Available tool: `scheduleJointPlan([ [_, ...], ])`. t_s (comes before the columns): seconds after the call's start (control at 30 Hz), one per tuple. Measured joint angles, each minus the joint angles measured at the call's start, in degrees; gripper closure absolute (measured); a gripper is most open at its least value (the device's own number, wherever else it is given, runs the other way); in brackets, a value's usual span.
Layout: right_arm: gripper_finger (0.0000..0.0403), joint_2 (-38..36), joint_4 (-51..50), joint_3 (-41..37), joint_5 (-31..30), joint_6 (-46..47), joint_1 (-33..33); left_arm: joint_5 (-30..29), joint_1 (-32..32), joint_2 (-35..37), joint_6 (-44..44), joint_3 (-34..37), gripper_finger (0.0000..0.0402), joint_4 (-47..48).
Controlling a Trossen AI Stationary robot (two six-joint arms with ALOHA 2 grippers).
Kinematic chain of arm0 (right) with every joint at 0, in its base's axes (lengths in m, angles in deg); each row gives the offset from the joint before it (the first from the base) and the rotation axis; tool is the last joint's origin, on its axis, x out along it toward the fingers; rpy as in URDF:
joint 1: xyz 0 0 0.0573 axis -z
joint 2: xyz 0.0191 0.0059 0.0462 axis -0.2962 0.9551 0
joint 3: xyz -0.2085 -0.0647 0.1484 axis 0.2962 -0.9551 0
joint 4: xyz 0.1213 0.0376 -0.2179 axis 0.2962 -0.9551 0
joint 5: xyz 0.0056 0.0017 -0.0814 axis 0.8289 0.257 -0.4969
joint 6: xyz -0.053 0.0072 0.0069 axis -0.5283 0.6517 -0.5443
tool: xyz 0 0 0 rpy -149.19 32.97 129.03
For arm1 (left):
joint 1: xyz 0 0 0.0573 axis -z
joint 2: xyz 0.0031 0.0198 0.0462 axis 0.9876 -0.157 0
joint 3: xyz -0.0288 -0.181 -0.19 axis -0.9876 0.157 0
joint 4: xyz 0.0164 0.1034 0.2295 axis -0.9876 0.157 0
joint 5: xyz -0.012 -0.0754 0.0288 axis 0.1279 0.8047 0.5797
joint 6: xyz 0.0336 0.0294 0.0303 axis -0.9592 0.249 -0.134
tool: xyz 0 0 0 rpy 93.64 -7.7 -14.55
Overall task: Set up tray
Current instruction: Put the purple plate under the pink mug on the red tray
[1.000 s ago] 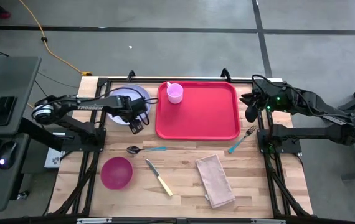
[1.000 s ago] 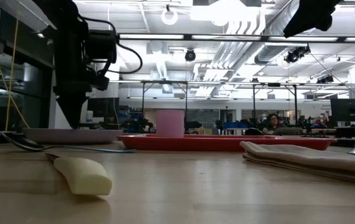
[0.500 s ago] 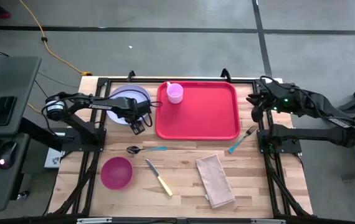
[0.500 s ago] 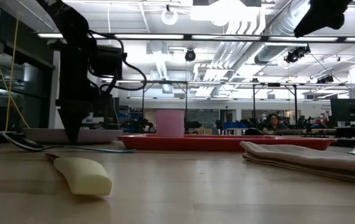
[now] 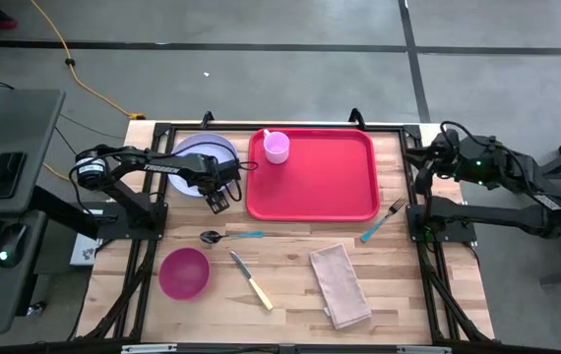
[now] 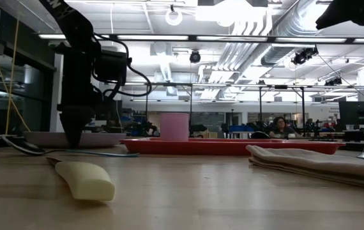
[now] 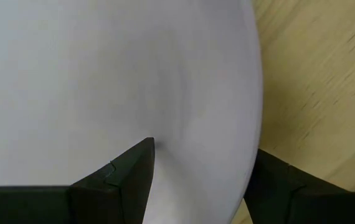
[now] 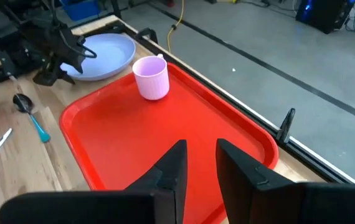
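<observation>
left gripper (image 5: 218,200): jaws apart, straddling lavender plate (image 5: 198,152) rim
right gripper (image 8: 197,163): raised beside tray, jaws slightly apart, empty
tray (image 5: 312,197): on surface, pink cup (image 5: 277,147) in corner

Plate (image 5: 202,162) partly hidden under left end effector (image 5: 217,200).

tray (image 5: 320,187) mostly bare (1 cup (image 5: 277,147))

Cup (image 5: 277,147) on tray (image 5: 320,187), far left corner; plate (image 5: 194,155) left of tray; spoon (image 5: 223,236), knife (image 5: 251,281), bowl (image 5: 184,272), napkin (image 5: 340,285) in front; fork (image 5: 385,218) right.
</observation>
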Motion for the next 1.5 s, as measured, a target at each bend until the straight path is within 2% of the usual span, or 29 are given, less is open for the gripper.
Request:
scheduleJointPlan([
  [0.17,0.0339,-2.2,-0.3,-1.8,-1.1,1.2,0.0,0.0,0.0,0.0,1.3,0.0,0.0153,0.1],
  [0.27,0.0337,-4.2,0.3,-5.9,-0.9,3.4,0.0,-0.7,0.0,-0.1,3.0,0.1,0.0154,0.1],
  [0.4,0.0337,-7.1,5.8,-12.2,0.8,4.5,0.0,-1.1,0.0,-0.1,3.4,0.1,0.0156,0.1],
  [0.57,0.0336,-9.9,11.5,-18.7,1.1,5.1,0.0,-0.7,0.1,-0.1,3.4,0.1,0.0198,-0.1],
  [0.83,0.0336,-10.2,12.1,-19.0,1.5,5.8,0.0,-2.3,0.0,-0.2,3.3,0.2,0.0296,-0.9],
  [1.0,0.0336,-10.2,12.1,-19.0,1.5,5.8,0.0,-3.1,0.0,-0.2,3.0,0.2,0.0337,-1.4],
  [1.27,0.0336,-10.2,12.1,-19.0,1.2,5.8,0.0,-2.7,0.0,-0.2,3.1,0.0,0.0352,-1.3],
  [1.5,0.0336,-10.2,12.1,-19.0,1.0,5.8,0.0,-4.5,0.0,-0.4,3.4,-4.8,0.0355,2.8],
])
